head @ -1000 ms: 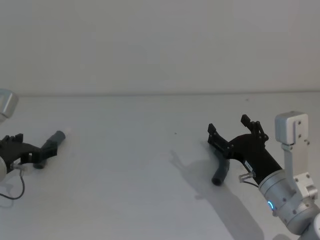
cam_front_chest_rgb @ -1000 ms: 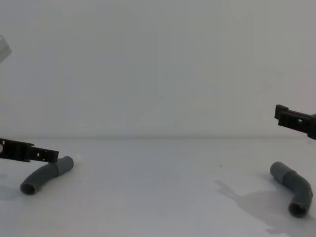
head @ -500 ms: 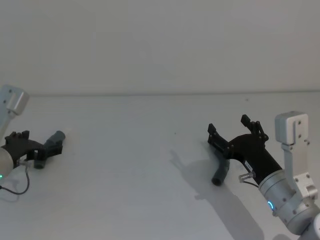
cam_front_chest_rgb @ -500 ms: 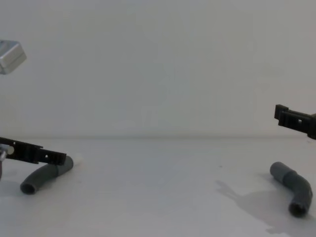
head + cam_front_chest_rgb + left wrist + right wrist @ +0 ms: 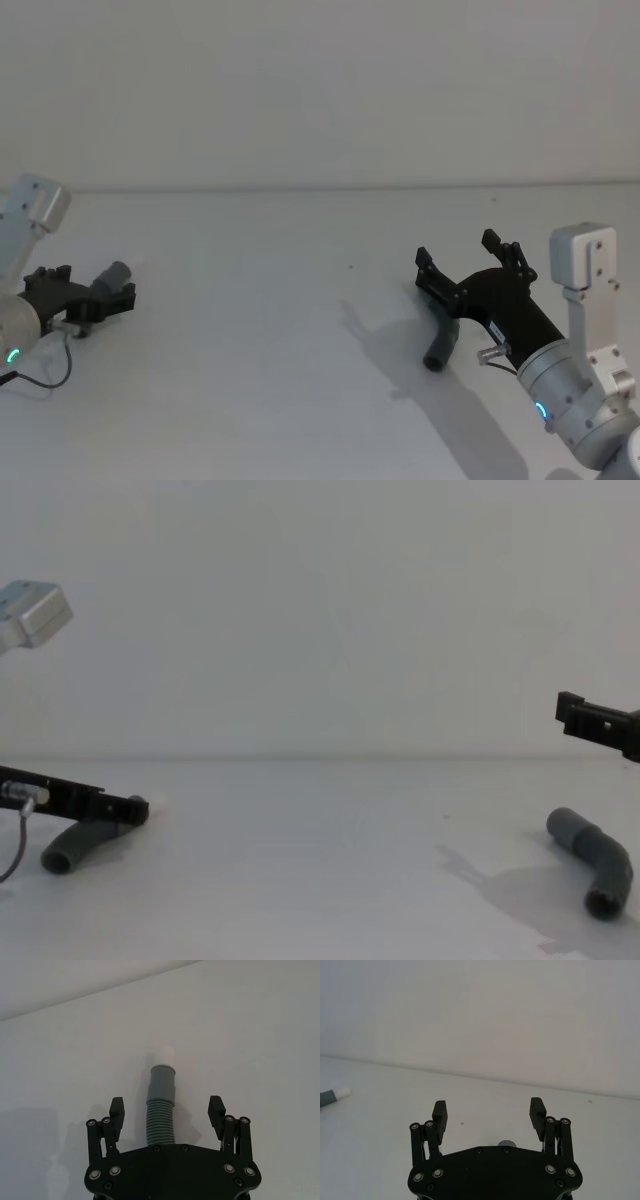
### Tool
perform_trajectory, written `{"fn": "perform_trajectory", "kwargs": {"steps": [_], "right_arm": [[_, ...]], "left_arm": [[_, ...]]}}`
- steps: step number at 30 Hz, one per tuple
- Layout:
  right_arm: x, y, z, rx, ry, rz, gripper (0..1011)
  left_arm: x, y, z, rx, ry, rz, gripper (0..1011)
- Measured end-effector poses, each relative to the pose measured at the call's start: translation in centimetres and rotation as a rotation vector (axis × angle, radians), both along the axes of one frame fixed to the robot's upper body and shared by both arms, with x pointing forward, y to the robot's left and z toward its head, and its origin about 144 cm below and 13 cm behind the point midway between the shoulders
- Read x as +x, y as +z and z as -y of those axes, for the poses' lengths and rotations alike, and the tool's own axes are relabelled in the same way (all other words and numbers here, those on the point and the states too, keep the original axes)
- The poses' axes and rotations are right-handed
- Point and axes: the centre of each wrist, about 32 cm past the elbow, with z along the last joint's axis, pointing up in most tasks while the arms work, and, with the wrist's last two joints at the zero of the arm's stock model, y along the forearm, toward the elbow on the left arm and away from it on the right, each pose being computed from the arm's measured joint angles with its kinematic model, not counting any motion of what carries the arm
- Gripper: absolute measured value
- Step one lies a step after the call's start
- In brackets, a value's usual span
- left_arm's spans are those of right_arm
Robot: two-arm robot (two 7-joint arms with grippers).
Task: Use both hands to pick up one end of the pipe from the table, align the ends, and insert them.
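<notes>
The white surface (image 5: 260, 340) carries both pipe pieces. The left pincer (image 5: 166, 1109) is seen open and low, its jaws set either side of the ribbed pipe piece (image 5: 161, 1127) without touching it. The right pincer (image 5: 489, 1110), also open, is placed well to the right of that ribbed piece, above the smooth elbow piece (image 5: 595, 858). The grip is best taken on the ribs behind the collar, centred, so that the white tip (image 5: 164, 1054) is left free.
</notes>
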Motion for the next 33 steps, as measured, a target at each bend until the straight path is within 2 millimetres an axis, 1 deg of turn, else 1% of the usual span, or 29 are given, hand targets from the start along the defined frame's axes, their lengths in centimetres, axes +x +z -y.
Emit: {"fn": "perform_trajectory", "kwargs": {"steps": [23, 33], "right_arm": [[0.0, 0.0, 0.0, 0.000, 0.000, 0.000, 1003], [0.0, 0.0, 0.0, 0.000, 0.000, 0.000, 1003]], "left_arm": [[1.6, -1.1, 0.8, -0.018, -0.018, -0.025, 1001], [2.0, -1.5, 1.1, -0.022, -0.017, -0.032, 1001]]}}
